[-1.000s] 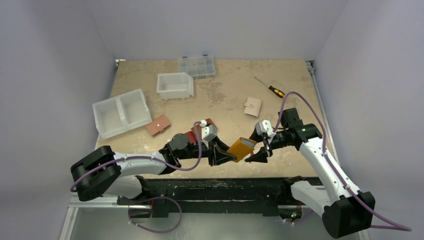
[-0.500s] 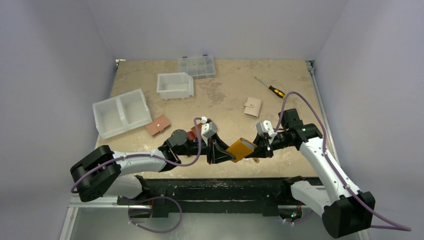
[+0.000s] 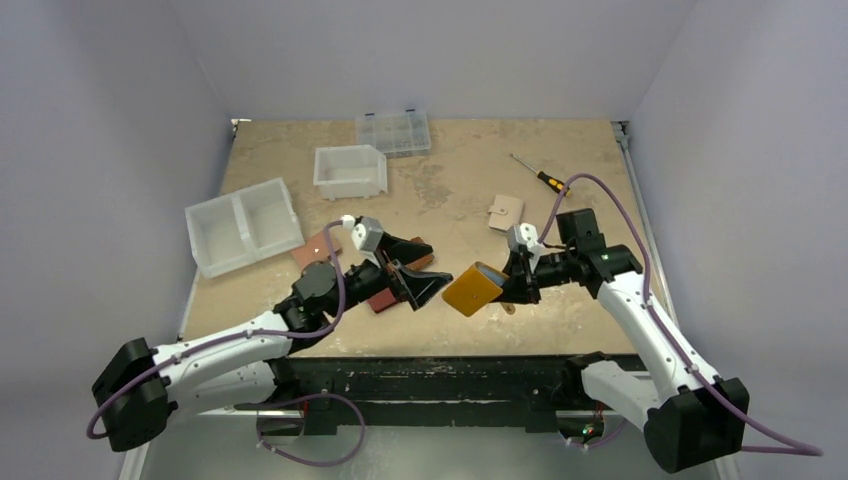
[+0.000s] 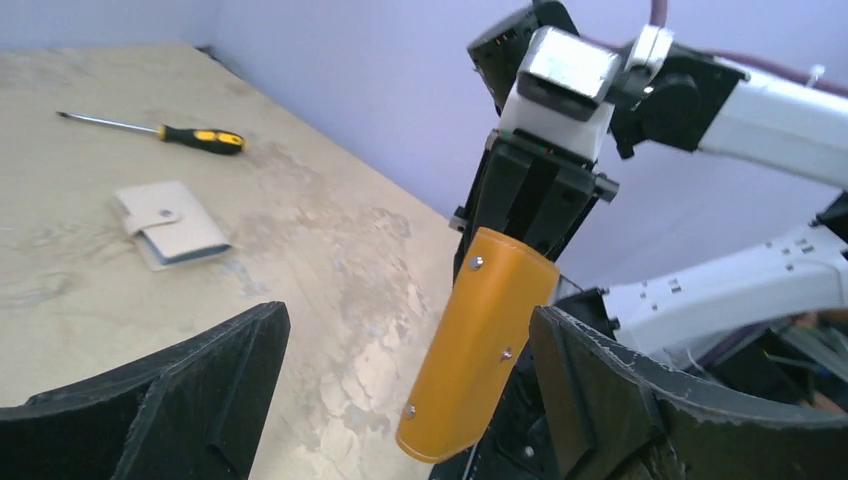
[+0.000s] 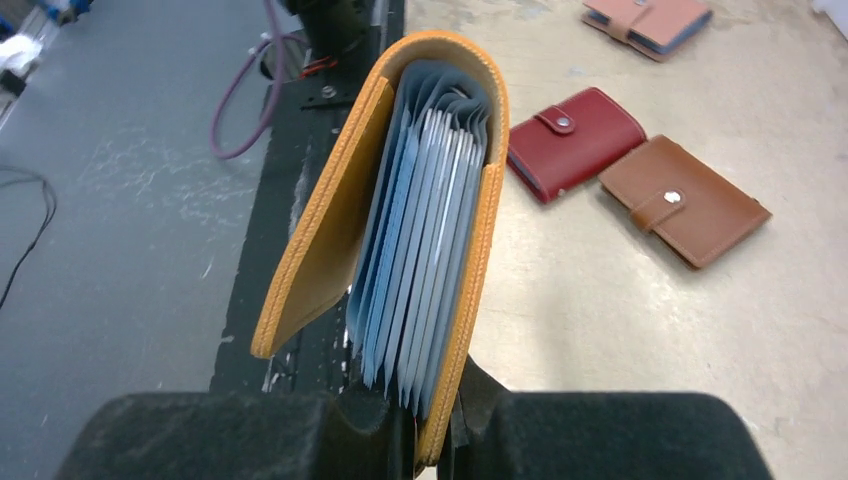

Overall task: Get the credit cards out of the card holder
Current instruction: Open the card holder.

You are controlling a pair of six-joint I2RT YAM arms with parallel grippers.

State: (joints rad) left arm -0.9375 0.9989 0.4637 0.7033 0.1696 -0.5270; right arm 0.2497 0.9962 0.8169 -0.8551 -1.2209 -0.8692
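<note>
Checking all three feeds, I saw the right jaws pinched on the card holder (image 3: pixel 472 290), gripping the end of one cover between the pads (image 5: pixel 620 435). Holder was up off the table (image 3: pixel 450 190), near its front edge, between the two arms. It hung partly open: the other cover splayed out, credit cards (image 5: pixel 420 250) stacked inside with light blue and whitish edges fanned. From the left wrist I saw the holder's mustard back with three small rivets.

Left jaws were spread wide and aimed at the holder, just beside it. As far as I could tell from the top view they weren't touching it.

Dark red wallet (image 5: pixel 575 140) and brown wallet (image 5: pixel 685 200) lay closed side by side on the table. Pinkish wallet (image 3: pixel 316 250) sat near the two-cell white bin (image 3: pixel 243 225). Cream wallet (image 3: pixel 505 213) and screwdriver (image 3: pixel 540 177) were further back on the right. Single white bin (image 3: pixel 350 170) and clear organiser box (image 3: pixel 393 132) were at the back.
</note>
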